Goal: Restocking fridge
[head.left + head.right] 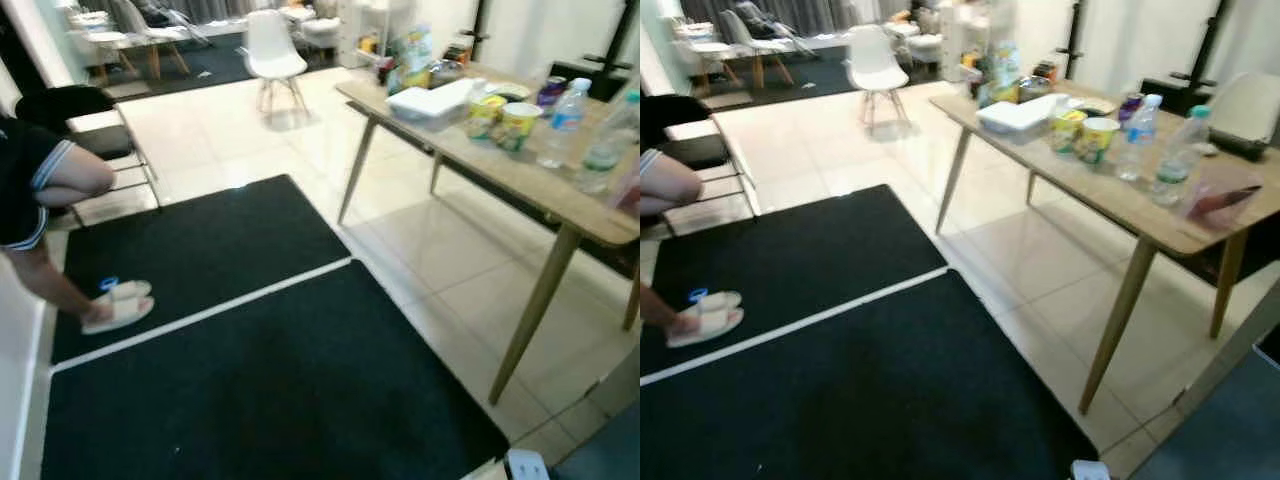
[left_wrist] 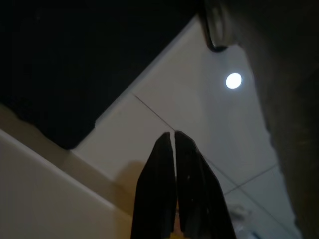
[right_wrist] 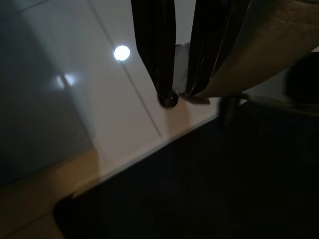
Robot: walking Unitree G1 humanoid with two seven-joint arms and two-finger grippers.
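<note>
A wooden table (image 1: 560, 200) stands on slanted legs over the pale tiled floor (image 1: 440, 240), to the right of a large black mat (image 1: 280, 380) crossed by a white line. On the table's far end sits a white tray (image 1: 432, 100), with two yellow-green cups (image 1: 505, 122) just beside it toward the near end. Next to the cups stand clear water bottles (image 1: 565, 122), one with a blue cap, and a dark purple can (image 1: 551, 90) stands behind them. Colourful packets (image 1: 412, 55) crowd the far end of the table beyond the tray. A white chair (image 1: 273, 55) stands well beyond the table on the tiles.

Across the mat from the table, a person (image 1: 40, 200) in dark clothes bends over, one foot in pale slippers (image 1: 118, 305) on the mat.

The left gripper (image 2: 174, 137) points down along the tiles at the mat's edge; its two black fingers (image 2: 158, 189) lie pressed together with only a hairline gap, holding nothing. The right gripper (image 3: 180, 92) likewise hangs over the tiles where they meet the dark mat, its fingers (image 3: 154, 50) a narrow way apart with nothing between them; a tan surface edge (image 3: 264, 55) lies just beside one finger. Both arms seem to hang low at the robot's sides. A round light glare (image 3: 121, 53) shines on the tile near the right gripper.
</note>
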